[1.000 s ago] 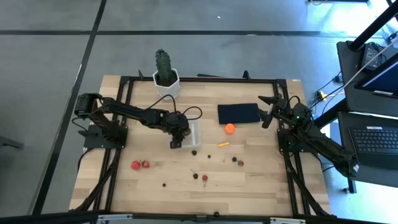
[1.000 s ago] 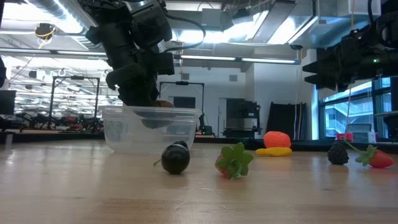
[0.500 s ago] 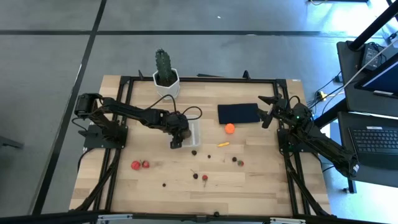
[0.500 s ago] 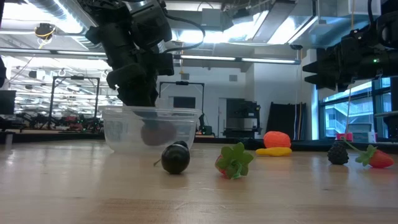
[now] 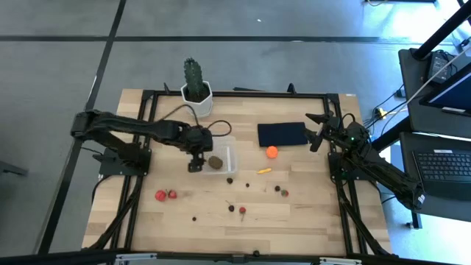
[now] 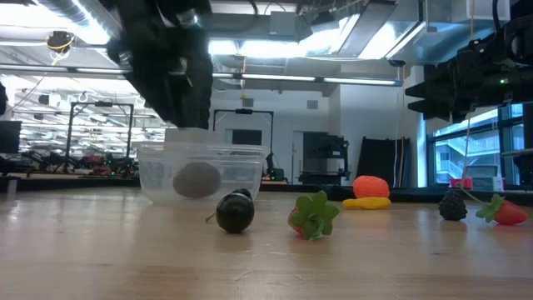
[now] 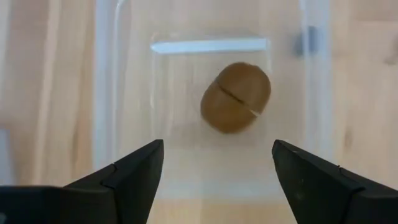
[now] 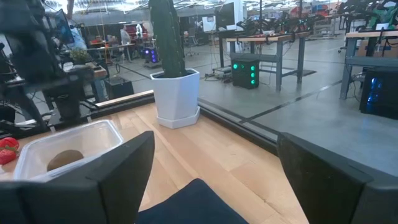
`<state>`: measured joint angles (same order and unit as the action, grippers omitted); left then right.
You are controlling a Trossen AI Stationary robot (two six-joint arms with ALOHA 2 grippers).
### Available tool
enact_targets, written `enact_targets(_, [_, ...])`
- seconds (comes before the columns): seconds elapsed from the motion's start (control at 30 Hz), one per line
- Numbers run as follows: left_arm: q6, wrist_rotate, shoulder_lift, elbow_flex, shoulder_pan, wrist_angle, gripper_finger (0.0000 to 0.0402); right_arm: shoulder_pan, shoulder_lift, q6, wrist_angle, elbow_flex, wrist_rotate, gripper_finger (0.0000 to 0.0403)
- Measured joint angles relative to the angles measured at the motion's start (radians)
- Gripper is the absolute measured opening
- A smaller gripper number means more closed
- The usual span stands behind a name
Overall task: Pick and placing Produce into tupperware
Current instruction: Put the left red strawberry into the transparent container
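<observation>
The clear tupperware [image 5: 223, 157] stands on the table near its middle. A brown lump [image 7: 235, 106] lies on the tupperware's floor, and it shows through the wall in the low view as the lump [image 6: 196, 179]. My left gripper [image 5: 194, 163] hovers open above the container's left rim and holds nothing; in the left wrist view my left gripper [image 7: 217, 168] looks down into the tub. My right gripper [image 5: 316, 129] waits open at the table's far right. The other produce lies loose on the wood: an orange ball [image 5: 271, 152], a yellow sliver [image 5: 263, 171], red pieces [image 5: 165, 195] and a dark berry [image 5: 230, 179].
A cactus in a white pot [image 5: 196, 92] stands at the far edge. A flat navy rectangle [image 5: 282, 134] lies right of the tupperware. A leafy strawberry [image 6: 313, 215], a blackberry [image 6: 452, 205] and a strawberry [image 6: 506, 212] sit toward the near side. There is bare wood at the near left.
The brown lump has dropped from under my left gripper into the tupperware and now rests on its floor. My left gripper has drawn back toward the table's left edge, from over the tub to above its left rim.
</observation>
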<state>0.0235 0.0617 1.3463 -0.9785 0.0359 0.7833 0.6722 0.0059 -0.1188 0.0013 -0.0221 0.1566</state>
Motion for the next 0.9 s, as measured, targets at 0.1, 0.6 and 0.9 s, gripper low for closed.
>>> enact_targets(0.1, [0.000,-0.049,-0.076,-0.013,-0.024,0.080,0.0293,0.000,0.000,0.000,0.000,0.000,0.000,0.0339])
enact_targets(0.6, [0.154,-0.110,-0.134,0.065,-0.278,0.169,0.0293,0.000,0.000,-0.007,0.000,0.000,0.000,0.0339])
enact_targets(0.9, [0.329,-0.109,-0.125,0.242,-0.428,0.024,0.0293,0.000,0.000,-0.004,0.000,0.000,0.000,0.0339])
